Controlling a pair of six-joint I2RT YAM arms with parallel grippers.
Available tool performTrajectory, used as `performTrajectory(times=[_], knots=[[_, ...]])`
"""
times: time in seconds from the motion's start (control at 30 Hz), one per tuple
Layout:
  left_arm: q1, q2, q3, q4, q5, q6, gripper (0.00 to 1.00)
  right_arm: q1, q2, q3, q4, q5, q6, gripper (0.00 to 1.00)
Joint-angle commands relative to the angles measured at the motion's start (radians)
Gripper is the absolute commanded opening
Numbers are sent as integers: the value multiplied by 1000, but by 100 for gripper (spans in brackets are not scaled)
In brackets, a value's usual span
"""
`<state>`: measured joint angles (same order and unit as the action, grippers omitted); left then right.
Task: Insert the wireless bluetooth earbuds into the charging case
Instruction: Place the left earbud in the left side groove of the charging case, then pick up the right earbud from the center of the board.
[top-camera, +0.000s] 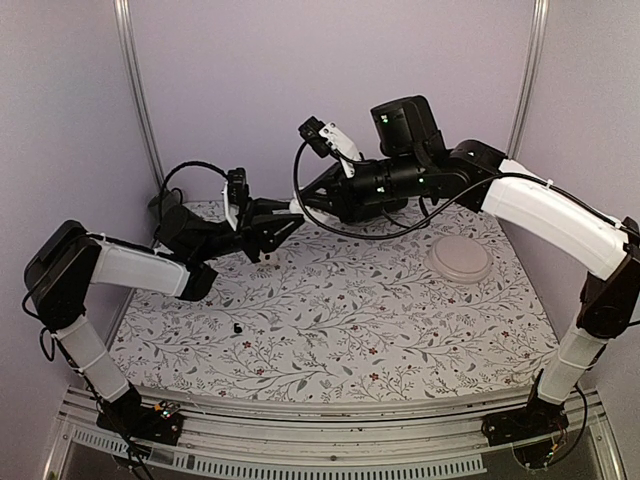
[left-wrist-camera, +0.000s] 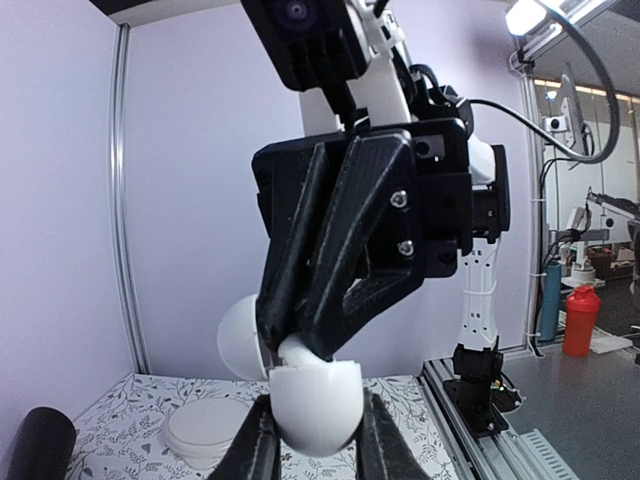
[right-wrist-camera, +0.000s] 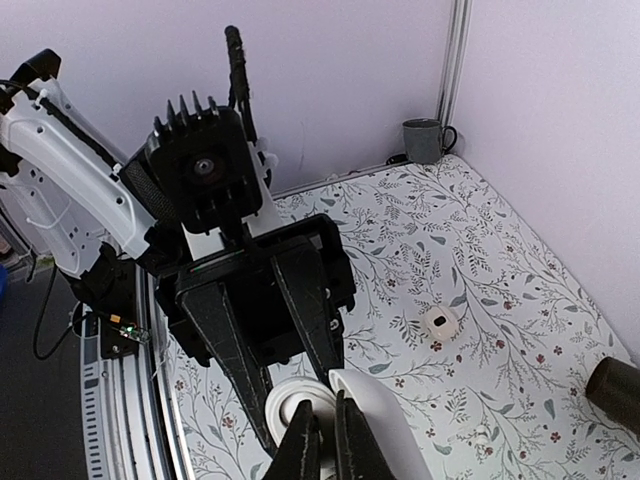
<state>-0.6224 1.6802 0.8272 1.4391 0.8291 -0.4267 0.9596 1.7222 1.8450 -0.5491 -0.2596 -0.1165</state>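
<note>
We've left claw (left-wrist-camera: 318, 432) gripping glossy white pebble-shaped charging case (left-wrist-camera: 315, 400); right claw (right-wrist-camera: 326, 440) closed, maybe pinching tiny white earbud (left-wrist-camera: 298, 352); skew could jam it.

table cover (top-camera: 380, 320): white, printed with grey leafy sprigs and small dark red flowers;
walls (top-camera: 300, 80): plain pale lilac;
charging case (left-wrist-camera: 315, 405): glossy white, shell and lid alike;
left gripper (left-wrist-camera: 315, 440): black fingers;
right gripper (right-wrist-camera: 325, 420): black fingers; black body;
left arm (top-camera: 140, 268): white shells between black joints;
right arm (top-camera: 550, 215): the same white and black;
round dish (top-camera: 459, 260): pale pinkish grey, at 2 o'clock on the cover;
tiny bit (top-camera: 238, 327): black, at 8 o'clock on the cover;
round lump (right-wrist-camera: 439, 322): white with a dark spot;
mug (right-wrist-camera: 424, 140): dark grey;
bottle (left-wrist-camera: 580, 320): red
</note>
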Motion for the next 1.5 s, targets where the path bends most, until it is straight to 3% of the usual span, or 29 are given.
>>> performTrajectory(times=[0.0, 0.2, 0.47, 0.97, 1.23, 1.47], knots=[[-4, -51, 17, 153, -58, 2, 0, 19, 41, -26, -136, -55, 25, 15], [1, -29, -20, 191, -56, -20, 0, -28, -7, -13, -86, -102, 79, 18], [13, -13, -44, 203, -64, -27, 0, -54, -66, -10, -33, -136, 110, 32], [45, -32, -92, 243, -96, -44, 0, -164, -134, -176, 87, -95, 236, 37], [129, -152, -237, 228, -189, -20, 0, -262, 48, -283, 198, 3, 355, 35], [180, -238, -299, 191, -178, -25, 0, -299, 400, -130, 208, 56, 381, 30]])
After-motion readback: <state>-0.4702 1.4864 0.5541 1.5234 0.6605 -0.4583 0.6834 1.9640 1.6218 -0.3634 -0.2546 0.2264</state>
